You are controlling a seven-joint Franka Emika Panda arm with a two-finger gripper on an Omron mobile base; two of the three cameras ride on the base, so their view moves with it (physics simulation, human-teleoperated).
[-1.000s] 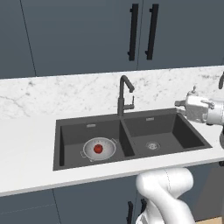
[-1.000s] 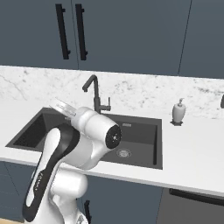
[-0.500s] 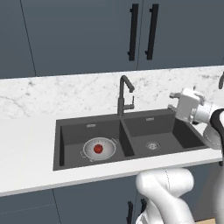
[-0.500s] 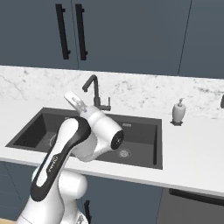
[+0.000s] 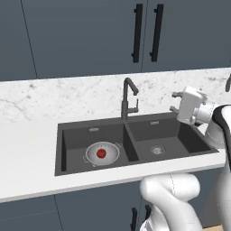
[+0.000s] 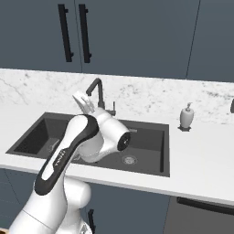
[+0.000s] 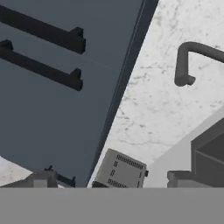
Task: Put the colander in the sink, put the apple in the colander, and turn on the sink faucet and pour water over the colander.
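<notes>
Well apart, apple (image 5: 101, 153) in colander (image 5: 102, 154); open claw (image 5: 174, 102) right of faucet (image 5: 128, 99)

White marble tabletop (image 5: 27, 149) carries the sink (image 5: 135, 131) centrally; a white pump bottle (image 6: 186, 116) at three o'clock.

No readable text, label, brand, number or sign in any view except the white brand lettering on the robot arm's black strip. Cabinet doors (image 5: 90, 36) plain dark blue. Soap bottle (image 6: 186, 116) white, unmarked. Faucet (image 5: 127, 99), sink (image 5: 72, 135) and marble counter (image 5: 27, 149) bear no lettering. Small grey box (image 7: 120, 170) in hand view shows dot rows, too small to read.
</notes>
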